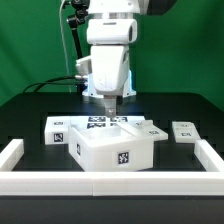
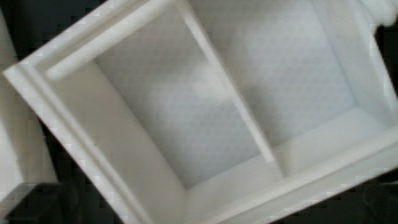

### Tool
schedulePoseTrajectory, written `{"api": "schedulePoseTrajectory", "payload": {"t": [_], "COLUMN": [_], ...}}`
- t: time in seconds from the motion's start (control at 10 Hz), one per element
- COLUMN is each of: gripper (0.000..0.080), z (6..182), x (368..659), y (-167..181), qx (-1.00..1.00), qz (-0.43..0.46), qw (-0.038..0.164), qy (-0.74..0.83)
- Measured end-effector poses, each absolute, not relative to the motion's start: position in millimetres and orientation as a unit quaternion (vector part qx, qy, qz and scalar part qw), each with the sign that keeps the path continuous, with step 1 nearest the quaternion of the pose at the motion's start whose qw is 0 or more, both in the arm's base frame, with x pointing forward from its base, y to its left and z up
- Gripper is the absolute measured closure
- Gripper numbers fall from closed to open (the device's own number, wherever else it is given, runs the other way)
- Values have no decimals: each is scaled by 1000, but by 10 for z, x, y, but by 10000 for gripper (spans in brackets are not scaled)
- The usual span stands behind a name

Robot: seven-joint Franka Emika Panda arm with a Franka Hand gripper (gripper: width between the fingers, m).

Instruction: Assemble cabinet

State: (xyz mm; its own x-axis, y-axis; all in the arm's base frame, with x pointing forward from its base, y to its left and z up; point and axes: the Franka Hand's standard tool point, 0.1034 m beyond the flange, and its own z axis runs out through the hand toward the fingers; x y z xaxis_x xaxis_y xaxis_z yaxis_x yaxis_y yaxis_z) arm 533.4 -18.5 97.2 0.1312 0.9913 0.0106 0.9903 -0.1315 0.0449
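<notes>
Hanging over the cabinet [image 1: 112, 150], which sits on the black tabletop [image 1: 30, 105] at the lower centre of the exterior frame, the gripper [image 1: 110, 101] points down at the box's far edge. The jaws are spread fully open. A loose block [image 1: 56, 126] lies at centre left and a second block [image 1: 185, 131] at centre right. The wrist view shows only the cabinet [image 2: 196, 110], skewed, with a raised rim and rib, and the jaws' dark tips in the bottom corners. Best to square the wrist to that rim, then descend slowly.
</notes>
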Motion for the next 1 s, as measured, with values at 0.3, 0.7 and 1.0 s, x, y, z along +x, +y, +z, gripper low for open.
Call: {"api": "schedulePoseTrajectory", "payload": {"t": [0.3,0.7,1.0], "gripper": [1,1,1], "z": [879,812,653], "x": [5192,5099,4934], "y": [-255,-428,-358], "qx": [706,611,551], "qz": [24,28,22], "qw": [20,31,37], "qy": [707,790,833]}}
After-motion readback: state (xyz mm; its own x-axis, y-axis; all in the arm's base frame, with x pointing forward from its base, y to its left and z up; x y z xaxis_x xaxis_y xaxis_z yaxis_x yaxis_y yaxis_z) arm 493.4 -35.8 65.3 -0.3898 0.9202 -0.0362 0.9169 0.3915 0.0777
